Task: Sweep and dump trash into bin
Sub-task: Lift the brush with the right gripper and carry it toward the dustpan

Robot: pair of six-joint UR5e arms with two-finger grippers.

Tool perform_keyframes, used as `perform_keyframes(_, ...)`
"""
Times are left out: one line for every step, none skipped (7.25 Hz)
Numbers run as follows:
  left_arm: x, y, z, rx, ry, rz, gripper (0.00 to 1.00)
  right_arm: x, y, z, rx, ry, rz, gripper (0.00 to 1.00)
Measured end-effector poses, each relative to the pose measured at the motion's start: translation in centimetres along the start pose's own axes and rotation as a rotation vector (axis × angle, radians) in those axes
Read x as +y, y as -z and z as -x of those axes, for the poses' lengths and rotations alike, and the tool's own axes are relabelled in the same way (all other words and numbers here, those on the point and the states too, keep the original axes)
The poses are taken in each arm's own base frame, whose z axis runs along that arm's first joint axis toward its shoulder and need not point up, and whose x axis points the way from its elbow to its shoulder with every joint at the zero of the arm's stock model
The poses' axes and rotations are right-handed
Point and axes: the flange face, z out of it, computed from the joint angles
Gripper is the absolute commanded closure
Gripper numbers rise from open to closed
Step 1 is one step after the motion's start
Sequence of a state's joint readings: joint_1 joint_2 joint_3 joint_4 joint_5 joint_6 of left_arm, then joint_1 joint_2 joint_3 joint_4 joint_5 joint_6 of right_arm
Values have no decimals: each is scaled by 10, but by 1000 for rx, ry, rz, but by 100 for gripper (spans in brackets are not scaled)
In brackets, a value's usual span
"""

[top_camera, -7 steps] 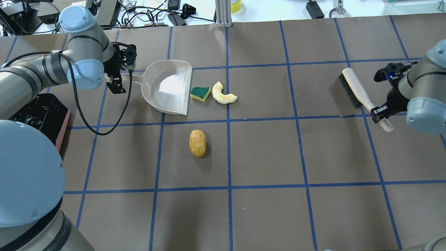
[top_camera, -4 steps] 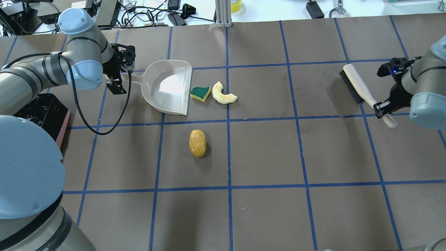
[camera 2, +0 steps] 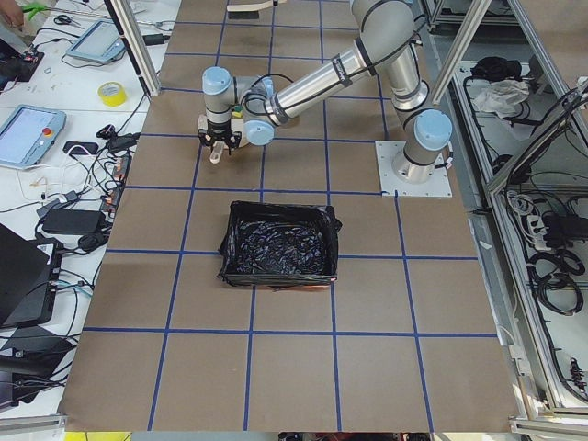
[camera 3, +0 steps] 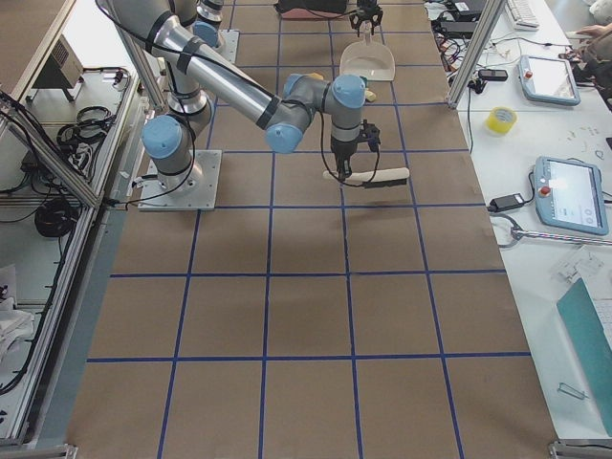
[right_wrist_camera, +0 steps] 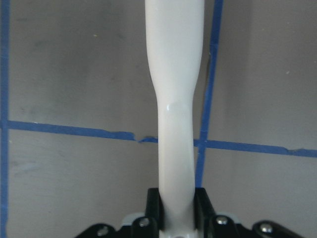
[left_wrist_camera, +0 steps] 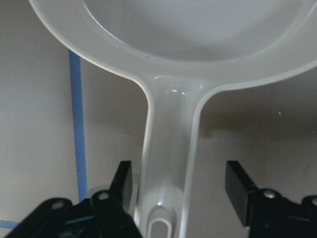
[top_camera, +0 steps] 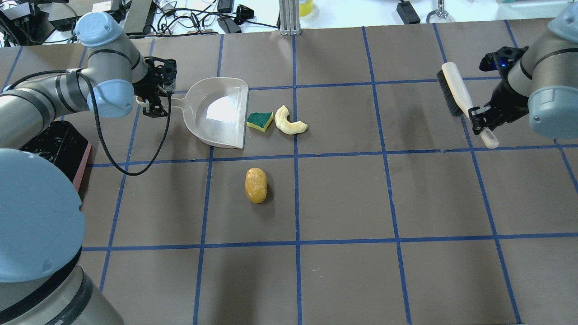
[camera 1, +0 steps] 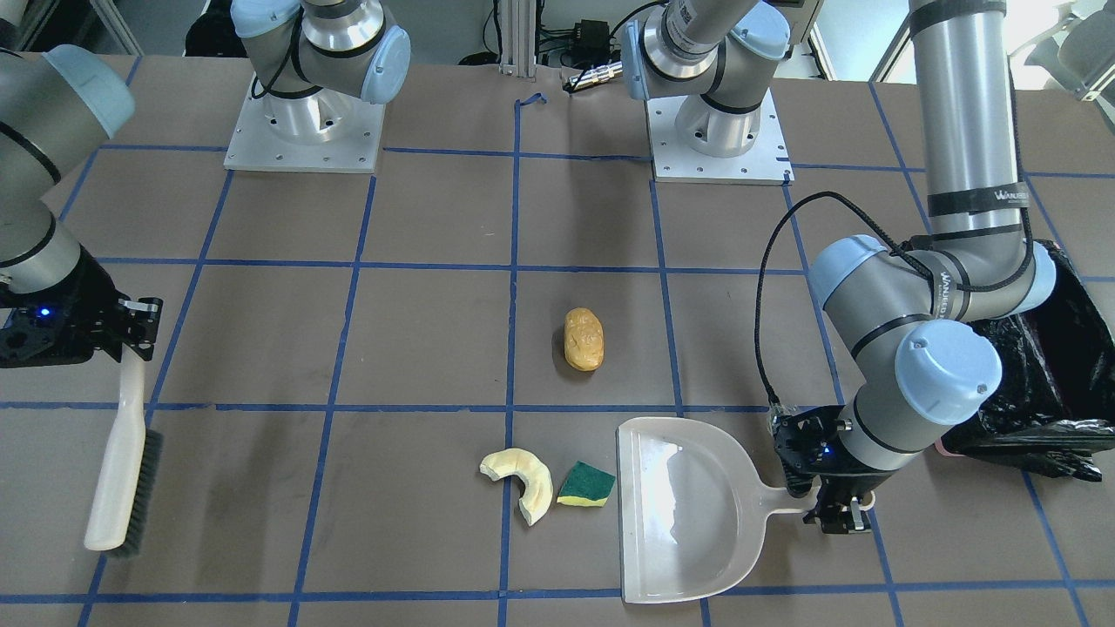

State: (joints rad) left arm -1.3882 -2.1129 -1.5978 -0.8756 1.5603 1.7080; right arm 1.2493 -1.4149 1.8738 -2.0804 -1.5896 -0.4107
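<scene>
**Brush gripped, dustpan not gripped, trash all on table**

- Left gripper (left_wrist_camera: 178, 187): jaws open, one either side of the dustpan (top_camera: 216, 113) handle. Clear gap on one side, the other pad just beside the handle. Not clamped. Pan lies flat with its mouth toward the trash.
- Right gripper (right_wrist_camera: 176, 204): closed tight on the brush (top_camera: 456, 88) handle near its end. Bristle head points away from the robot. The brush shadow falls apart from it, so it's off the table (top_camera: 343, 198), out at the robot's right and well apart from the trash.
- Sponge (top_camera: 259, 121): at the pan lip, touching or nearly; can't tell which.
- Crescent (top_camera: 290, 123): just beside the sponge, on the side away from the pan.
- Lump (top_camera: 256, 185): alone, one grid square nearer the robot.
- Bin (camera 2: 278, 246): black-lined, at the robot's far left, beyond the left arm's elbow.
- Writing: white lettering on the left arm's straps, looks like "WANJEED", not sure.
</scene>
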Motion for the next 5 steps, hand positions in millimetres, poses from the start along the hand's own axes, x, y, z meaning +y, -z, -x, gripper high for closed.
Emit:
perform_keyframes(0, 0, 0, -2, -1, 0, 78, -4, 9, 37, -22, -41, -3, 100)
perform_keyframes(0, 0, 0, -3, -1, 1, 83, -4, 18, 73, -57, -87, -5, 100)
perform_keyframes(0, 0, -1, -3, -2, 1, 88, -2, 26, 109, -80, -126, -11, 100)
perform_keyframes(0, 1, -1, -3, -5, 2, 91, 2, 33, 149, -96, -156, -16, 100)
perform_keyframes(0, 2, -2, -4, -19, 3, 94, 6, 37, 187, -121, -188, -21, 100)
